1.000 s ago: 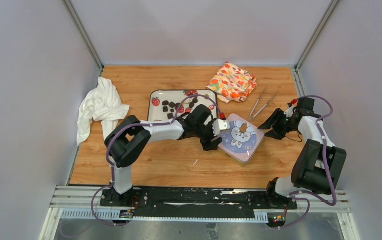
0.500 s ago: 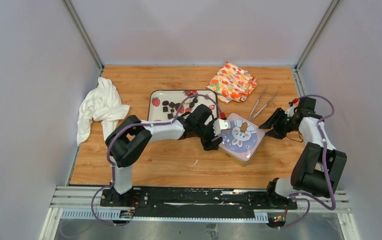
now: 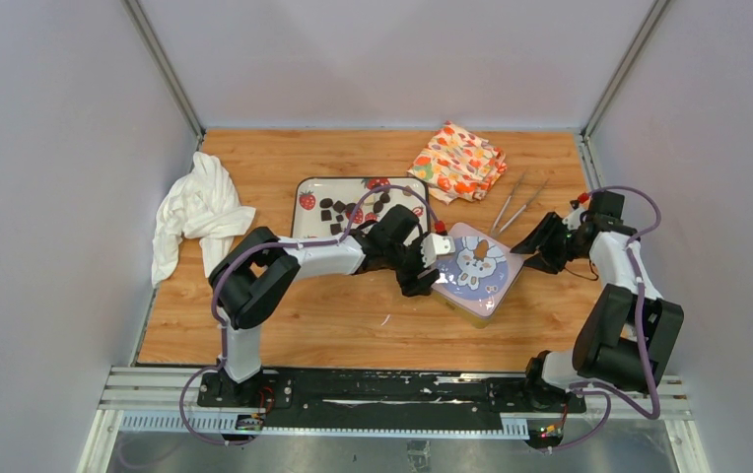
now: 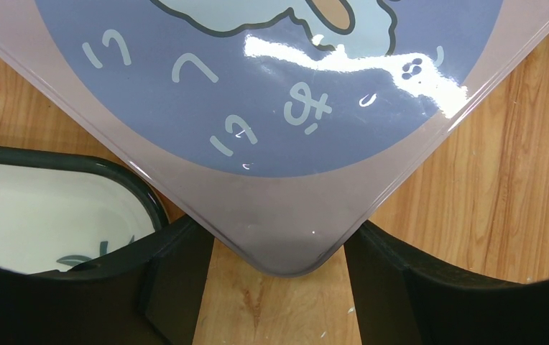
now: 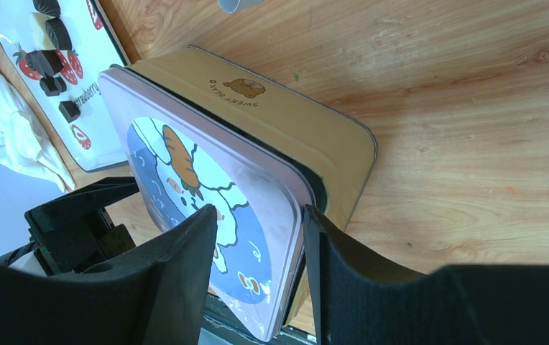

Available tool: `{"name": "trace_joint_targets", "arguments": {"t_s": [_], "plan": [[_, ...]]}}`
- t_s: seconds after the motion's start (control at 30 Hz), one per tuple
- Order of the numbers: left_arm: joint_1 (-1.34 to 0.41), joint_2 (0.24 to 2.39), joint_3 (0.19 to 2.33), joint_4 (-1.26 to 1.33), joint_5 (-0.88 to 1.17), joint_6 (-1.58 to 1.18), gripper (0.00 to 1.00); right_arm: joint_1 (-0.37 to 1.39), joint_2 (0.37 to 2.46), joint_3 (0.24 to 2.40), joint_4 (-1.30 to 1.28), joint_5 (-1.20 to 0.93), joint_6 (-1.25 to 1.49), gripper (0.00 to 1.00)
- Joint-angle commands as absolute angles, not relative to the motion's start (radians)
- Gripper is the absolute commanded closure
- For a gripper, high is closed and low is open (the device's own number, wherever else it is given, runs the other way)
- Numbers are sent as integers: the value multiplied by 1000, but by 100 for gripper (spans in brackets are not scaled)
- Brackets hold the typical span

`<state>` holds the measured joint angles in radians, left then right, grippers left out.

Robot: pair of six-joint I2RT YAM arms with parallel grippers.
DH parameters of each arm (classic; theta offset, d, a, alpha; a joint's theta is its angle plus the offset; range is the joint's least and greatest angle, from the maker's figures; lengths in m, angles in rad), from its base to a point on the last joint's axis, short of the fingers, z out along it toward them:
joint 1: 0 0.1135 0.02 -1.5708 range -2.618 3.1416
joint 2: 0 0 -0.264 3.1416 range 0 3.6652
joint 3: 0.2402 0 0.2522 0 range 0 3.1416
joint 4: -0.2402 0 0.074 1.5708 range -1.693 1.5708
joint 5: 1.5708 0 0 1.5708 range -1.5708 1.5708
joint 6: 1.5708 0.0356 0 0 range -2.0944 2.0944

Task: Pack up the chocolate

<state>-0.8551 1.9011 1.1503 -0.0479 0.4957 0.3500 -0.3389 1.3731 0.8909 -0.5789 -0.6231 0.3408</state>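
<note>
Inside a pale-walled room [image 3: 57, 148], on a wooden desk [image 3: 353, 325], I work both arms on a square tin [image 5: 293, 122] that sits right of centre. Its lilac cartoon lid [image 3: 471, 266] is turned corner-on, one diagonal running left to right between my two arms.

My left pincer [image 4: 275, 244] pinches the lid's left corner, a finger pressed against each edge that meets there. My right pincer [image 5: 259, 215] straddles the opposite corner and grips it, one finger over the picture and one under the rim. On that side the lid stands tipped up off the tan base, with a dark gap showing beneath.

The tray [image 3: 313, 229] lies just left of and beyond the tin, partly behind my left arm. The chocolate [image 3: 339, 207] is scattered on it in small dark pieces, none yet packed as far as the views show. That puts it on the far left of both pincers, and my left arm is much the nearer.

The next move probably calls for lifting the lid level and clear, so that neither corner slips.

A white cloth [image 3: 195, 212] is heaped at the left edge. A printed cloth [image 3: 458, 161] and tongs [image 3: 515, 205] lie at the far right.
</note>
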Motion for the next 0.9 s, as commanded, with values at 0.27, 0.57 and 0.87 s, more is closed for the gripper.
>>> {"name": "trace_joint_targets", "arguments": {"t_s": [0.27,0.57,0.87], "plan": [[-880,1916,1188,-6,550,358,31,-348,1331,902,-663,-636,327,48],[-887,1921,1188,-6,551,359,31,-350,1303,878,-684,-573,311,48],[-897,1931,1188,-6,546,356,31,-351,1298,840,-684,-500,299,48]]}}
